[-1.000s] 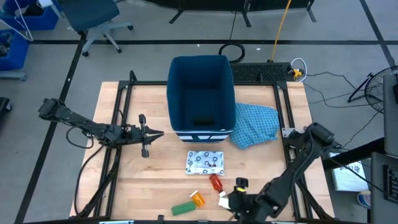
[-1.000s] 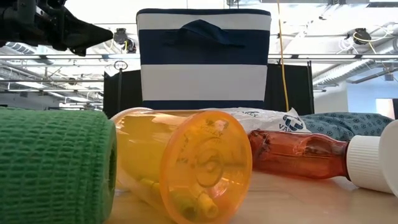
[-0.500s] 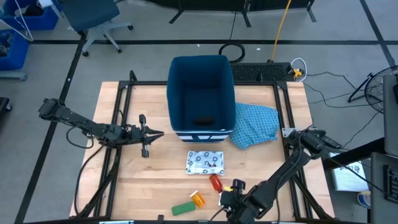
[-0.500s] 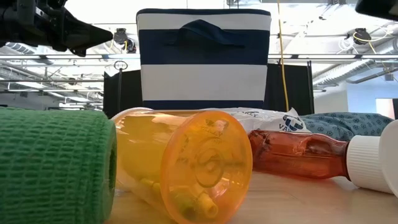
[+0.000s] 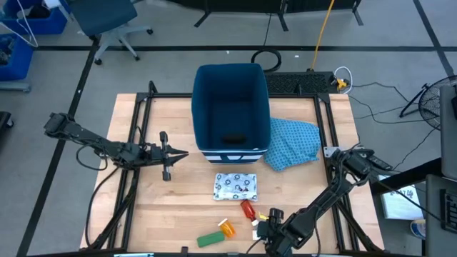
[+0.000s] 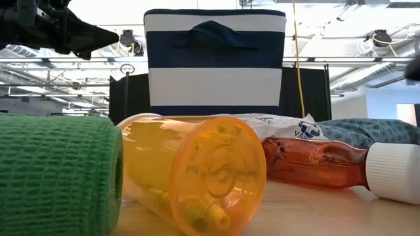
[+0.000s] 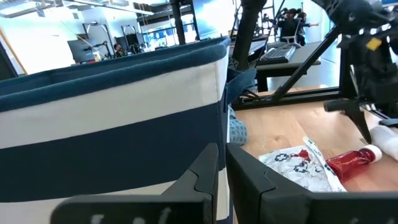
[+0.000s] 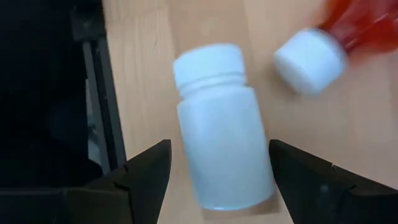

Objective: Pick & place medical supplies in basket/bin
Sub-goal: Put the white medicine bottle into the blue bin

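Supplies lie in a loose cluster at the near edge of the tabletop (image 5: pixel 164 207), with the bin (image 5: pixel 230 107) standing close behind it at the far middle.

High view: the packet (image 5: pixel 235 186) lies flat nearest the bin; nearer the edge are the red bottle (image 5: pixel 248 209), the orange vial (image 5: pixel 226 228) and the green roll (image 5: pixel 211 238). The right end effector (image 5: pixel 265 230) hangs low over the cluster's right end. The left end effector (image 5: pixel 175 154) waits beside the bin's left wall, fingers pressed together. A blue cloth (image 5: pixel 293 143) lies against the bin's right side.

Low view: the green roll shows a woven gauze surface; the orange vial is translucent, on its side, small pieces visible inside. The red bottle is also on its side, with a white cap.

Left wrist view: the bin's wall is dark blue with a broad white band; the packet and red bottle lie beyond it.

Right wrist view: a white bottle (image 8: pixel 222 124), opaque, ribbed at the neck, lies on its side between the spread fingers (image 8: pixel 146 174) of the right end effector, untouched. The red bottle's cap is just beside it.

Judgement: the step is a grasp on the white bottle. Done well, the fingers descend squarely astride the round body, clear of the red bottle's cap, and close across its middle so that it cannot roll.
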You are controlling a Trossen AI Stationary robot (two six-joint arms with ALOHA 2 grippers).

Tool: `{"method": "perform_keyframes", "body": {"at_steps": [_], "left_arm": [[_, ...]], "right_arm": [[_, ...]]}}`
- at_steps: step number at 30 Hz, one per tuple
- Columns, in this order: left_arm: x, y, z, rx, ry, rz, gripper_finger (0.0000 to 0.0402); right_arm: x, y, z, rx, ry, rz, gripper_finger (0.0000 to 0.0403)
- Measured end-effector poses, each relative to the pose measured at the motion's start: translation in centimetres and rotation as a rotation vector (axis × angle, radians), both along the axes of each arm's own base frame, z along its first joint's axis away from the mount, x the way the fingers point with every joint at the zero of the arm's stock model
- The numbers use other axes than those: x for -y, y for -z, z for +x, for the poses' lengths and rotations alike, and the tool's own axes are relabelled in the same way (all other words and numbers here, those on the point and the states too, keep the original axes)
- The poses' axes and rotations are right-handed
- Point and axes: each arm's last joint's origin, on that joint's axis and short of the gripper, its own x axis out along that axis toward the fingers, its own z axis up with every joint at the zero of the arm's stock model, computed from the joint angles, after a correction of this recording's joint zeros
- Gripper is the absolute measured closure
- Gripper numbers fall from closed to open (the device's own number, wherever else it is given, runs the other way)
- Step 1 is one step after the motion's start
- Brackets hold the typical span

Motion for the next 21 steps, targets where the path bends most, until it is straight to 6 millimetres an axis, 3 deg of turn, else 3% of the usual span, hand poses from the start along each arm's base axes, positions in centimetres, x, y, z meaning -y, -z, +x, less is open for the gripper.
{"method": "perform_keyframes", "body": {"at_steps": [11,21], "left_arm": [[0.00,0.00,0.00,0.000,0.000,0.001,0.0366],[0.00,0.00,0.00,0.000,0.000,0.001,0.0366]], "right_arm": [[0.41,1.14,-0.38,0.029,-0.105,-0.036,0.0144],[0.55,0.94,-0.43,0.035,-0.121,-0.047,0.0229]]}}
